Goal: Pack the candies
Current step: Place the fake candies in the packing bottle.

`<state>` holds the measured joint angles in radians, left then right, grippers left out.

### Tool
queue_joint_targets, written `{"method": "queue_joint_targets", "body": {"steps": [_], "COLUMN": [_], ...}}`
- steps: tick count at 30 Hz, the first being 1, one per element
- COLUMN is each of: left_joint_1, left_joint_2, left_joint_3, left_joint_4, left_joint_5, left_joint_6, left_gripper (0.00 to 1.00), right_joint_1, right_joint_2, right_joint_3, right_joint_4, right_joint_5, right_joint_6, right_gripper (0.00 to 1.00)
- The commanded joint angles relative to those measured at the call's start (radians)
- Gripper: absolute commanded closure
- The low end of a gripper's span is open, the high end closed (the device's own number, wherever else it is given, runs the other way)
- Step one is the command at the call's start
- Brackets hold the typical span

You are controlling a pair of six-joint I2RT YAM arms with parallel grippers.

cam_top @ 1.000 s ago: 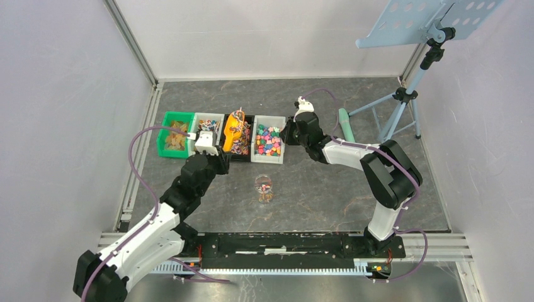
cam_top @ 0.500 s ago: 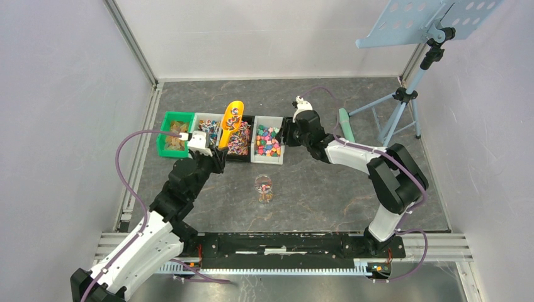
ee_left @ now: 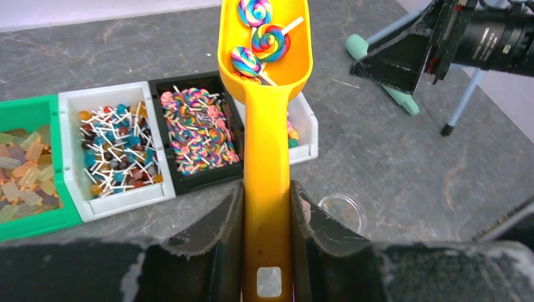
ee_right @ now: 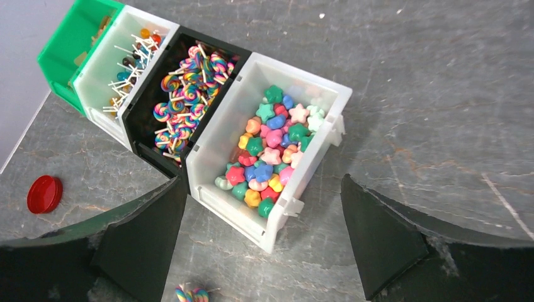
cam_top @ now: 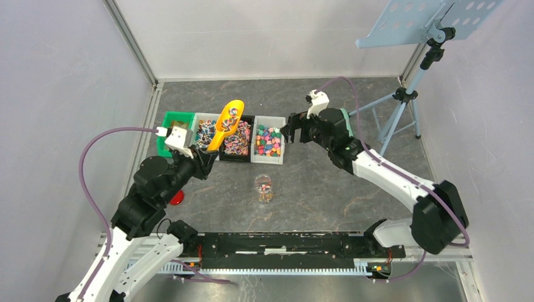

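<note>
Four open bins sit in a touching row toward the back of the dark marbled table (cam_top: pixel 327 195): a green bin (cam_top: pixel 162 148) at the left end, then a white bin (cam_top: pixel 208 115), a black bin (cam_top: pixel 247 117) and another white bin (cam_top: pixel 267 159). A yellow plastic scoop (cam_top: pixel 227 123) is tilted above the middle of the row. A small clear jar (cam_top: pixel 264 187) stands upright in front of the right-hand white bin, apart from it. A red round lid (cam_top: pixel 177 198) lies flat well to the jar's left. A pale blue music stand (cam_top: pixel 428 19) on a tripod occupies the back right corner, with a teal handle (ee_left: pixel 357 45) lying near its feet.
</note>
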<state>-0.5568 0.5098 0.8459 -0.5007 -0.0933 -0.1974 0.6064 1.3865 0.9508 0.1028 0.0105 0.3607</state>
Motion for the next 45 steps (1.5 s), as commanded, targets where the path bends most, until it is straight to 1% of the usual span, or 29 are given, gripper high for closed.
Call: {"method": "queue_joint_targets", "body": {"steps": [1, 5, 10, 17, 28, 35, 45], "left_joint_1": [-0.002, -0.002, -0.002, -0.002, -0.002, -0.002, -0.002], "left_joint_2": [0.003, 0.008, -0.014, -0.016, 0.002, 0.055, 0.093], "left_joint_3": [0.109, 0.171, 0.178, 0.201, 0.273, 0.336, 0.34], "left_joint_4": [-0.202, -0.291, -0.307, -0.402, -0.577, -0.697, -0.721], "left_joint_5": [0.124, 0.194, 0.343, 0.383, 0.44, 0.428, 0.453], "left_joint_6": [-0.047, -0.046, 0.005, 0.025, 0.036, 0.051, 0.068], "left_gripper": [0.98, 0.98, 0.98, 0.98, 0.98, 0.98, 0.98], "right_joint_1": [-0.003, -0.002, -0.003, -0.003, -0.002, -0.003, -0.002], "right_joint_2": [-0.121, -0.196, -0.251, -0.276, -0.31, -0.329, -0.349], "right_joint_3": [-0.051, -0.101, -0.148, -0.155, -0.194, -0.22, -0.246], "right_joint_4": [-0.045, -0.06, -0.062, -0.09, -0.073, -0.066, -0.06], "right_joint_5": [0.053, 0.067, 0.079, 0.103, 0.085, 0.079, 0.08], "right_joint_6": [-0.101, -0.151, -0.192, -0.245, -0.238, -0.234, -0.238], "right_gripper": [0.02, 0.02, 0.02, 0.02, 0.02, 0.02, 0.02]}}
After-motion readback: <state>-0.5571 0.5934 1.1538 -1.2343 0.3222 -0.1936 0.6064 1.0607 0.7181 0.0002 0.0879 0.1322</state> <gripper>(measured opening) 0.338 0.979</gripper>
